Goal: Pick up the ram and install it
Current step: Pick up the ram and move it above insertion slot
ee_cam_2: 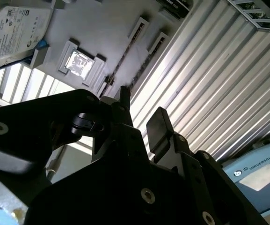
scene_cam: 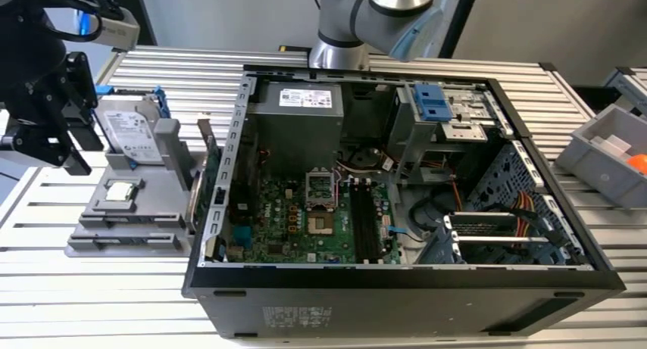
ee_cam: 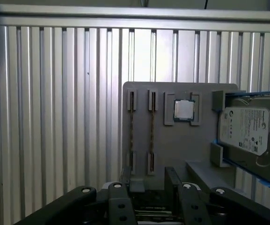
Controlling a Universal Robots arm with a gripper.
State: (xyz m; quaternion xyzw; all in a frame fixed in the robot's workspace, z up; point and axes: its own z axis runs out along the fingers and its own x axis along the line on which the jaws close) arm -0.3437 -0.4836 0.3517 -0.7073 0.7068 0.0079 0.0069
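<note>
Slatted bench [scene_cam: 101, 303], fixture [scene_cam: 142, 216] set at 9 o'clock of case [scene_cam: 404, 303]. Ram sticks [ee_cam: 131, 131] are slotted there. Tool [ee_cam: 147, 180] is held released above them; pick-up judged in hand, alignment over one stick needed.

Ribbed aluminium bench [scene_cam: 101, 303] runs wide here, pale slats side by side with dark grooves between, bright light glancing off them. Behind the bench's far edge, a plain grey wall [scene_cam: 227, 16]. At the bench's end on the exterior view's right, a grey bin [scene_cam: 598, 148], an orange thing [scene_cam: 637, 163] inside.
</note>
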